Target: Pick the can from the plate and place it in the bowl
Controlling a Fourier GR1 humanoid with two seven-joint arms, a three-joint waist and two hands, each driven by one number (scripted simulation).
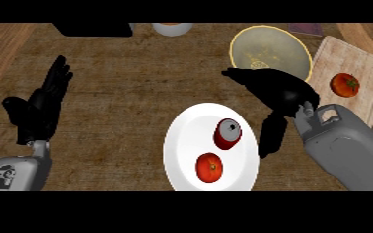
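Wooden counter (131, 79) carries a white plate (178, 143), where the red can (227, 133) sits beside a tomato (209, 167). The right hand (280, 91) hovers between plate and bowl (270, 49), fingers (241, 75) spread and holding nothing. The left hand (40, 106) rests open at the left. This looks like the approach step; next, the right hand should lower onto the can and close.

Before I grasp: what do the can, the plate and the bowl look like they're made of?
The can looks like metal: glossy red side, silvery-grey top. The plate is plain smooth white, probably glazed ceramic, though plastic would look the same. The bowl has a dull grey-green inside and a yellow rim; it could be ceramic or plastic, I cannot tell which.
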